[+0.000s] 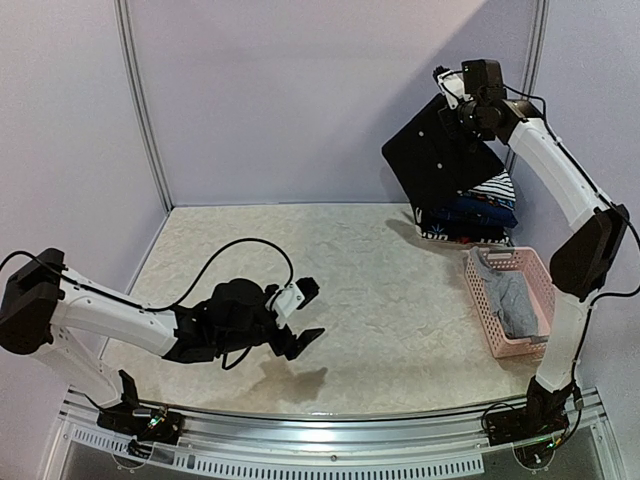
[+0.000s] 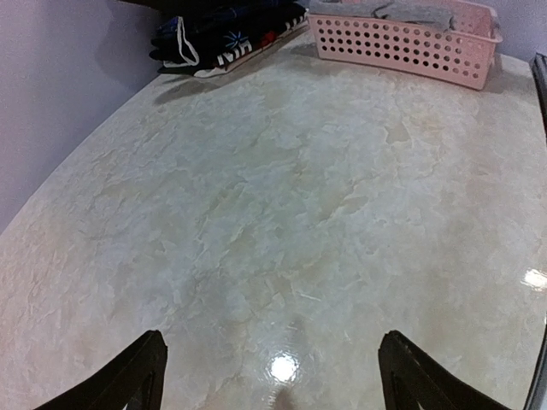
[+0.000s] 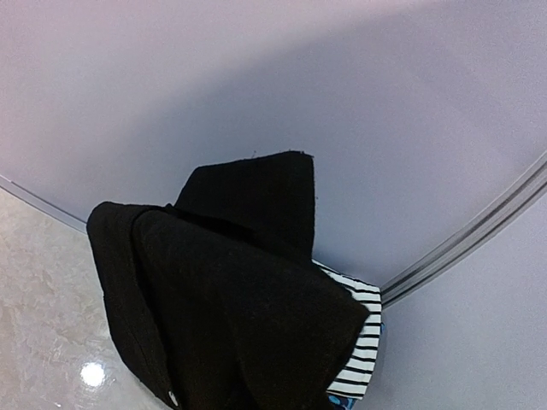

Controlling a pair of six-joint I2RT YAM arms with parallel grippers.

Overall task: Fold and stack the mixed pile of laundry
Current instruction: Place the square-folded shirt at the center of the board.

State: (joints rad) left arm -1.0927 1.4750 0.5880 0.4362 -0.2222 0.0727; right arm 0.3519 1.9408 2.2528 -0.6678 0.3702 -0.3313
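My right gripper (image 1: 462,108) is raised high at the back right and is shut on the large black garment (image 1: 435,160), which hangs down from it. In the right wrist view the black garment (image 3: 239,316) hides the fingers and shows a small white dot (image 3: 173,397). Below it is a stack of folded clothes (image 1: 465,222) with the black-and-white striped one (image 1: 497,187) on top, also showing in the right wrist view (image 3: 363,333). A grey garment (image 1: 510,300) lies in the pink basket (image 1: 541,268). My left gripper (image 1: 308,315) is open and empty, low over the bare table (image 2: 282,196).
The pink lattice basket (image 2: 402,49) stands at the right table edge, just in front of the clothes stack (image 2: 222,34). Pale walls close the back and both sides. The left arm's black cable loops over the table's middle left (image 1: 235,245).
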